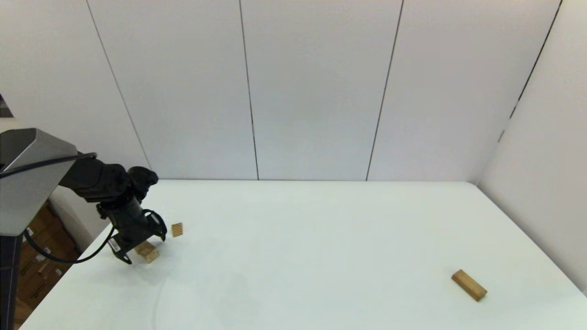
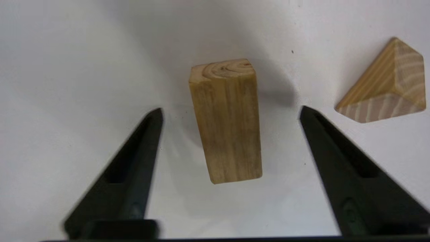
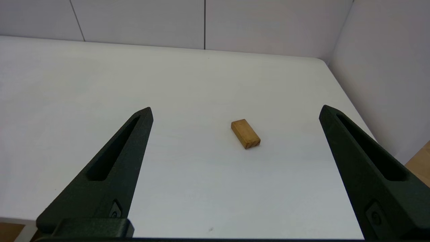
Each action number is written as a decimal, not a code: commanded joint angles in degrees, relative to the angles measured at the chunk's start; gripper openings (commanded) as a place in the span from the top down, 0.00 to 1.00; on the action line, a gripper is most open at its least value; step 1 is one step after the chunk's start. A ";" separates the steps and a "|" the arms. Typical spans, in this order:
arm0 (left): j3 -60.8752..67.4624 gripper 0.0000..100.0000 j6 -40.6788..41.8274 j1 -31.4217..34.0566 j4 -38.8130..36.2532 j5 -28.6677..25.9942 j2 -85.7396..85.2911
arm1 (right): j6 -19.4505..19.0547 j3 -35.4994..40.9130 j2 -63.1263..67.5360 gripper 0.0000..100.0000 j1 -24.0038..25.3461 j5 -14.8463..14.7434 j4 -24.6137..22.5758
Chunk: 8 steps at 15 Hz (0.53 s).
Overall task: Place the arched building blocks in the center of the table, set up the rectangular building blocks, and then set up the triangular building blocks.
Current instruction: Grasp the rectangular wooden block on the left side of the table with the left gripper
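Arched block (image 2: 225, 121) lies at the table's (image 1: 321, 238) left edge beside the triangular prism (image 2: 386, 84), your left gripper (image 2: 231, 114) spread around it: close, then carry it to centre.

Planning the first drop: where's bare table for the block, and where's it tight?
Free: the table middle, between the triangular block and the rectangular bar, and the far strip along the wall. Crowded: the left edge, where the open left gripper straddles the arched block.

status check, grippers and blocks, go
left gripper open over chunky light-wood arched block. right gripper open, parked. small triangular wooden prism beside, clear.
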 commanded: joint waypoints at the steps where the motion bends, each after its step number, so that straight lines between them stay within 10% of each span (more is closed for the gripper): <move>1: -0.63 1.00 -0.64 0.01 0.17 0.30 0.41 | -0.05 0.09 -0.01 0.00 0.01 0.02 -0.01; 8: -1.07 1.00 -0.55 0.01 0.43 1.27 0.32 | 0.04 0.09 -0.01 0.00 0.01 0.02 -0.01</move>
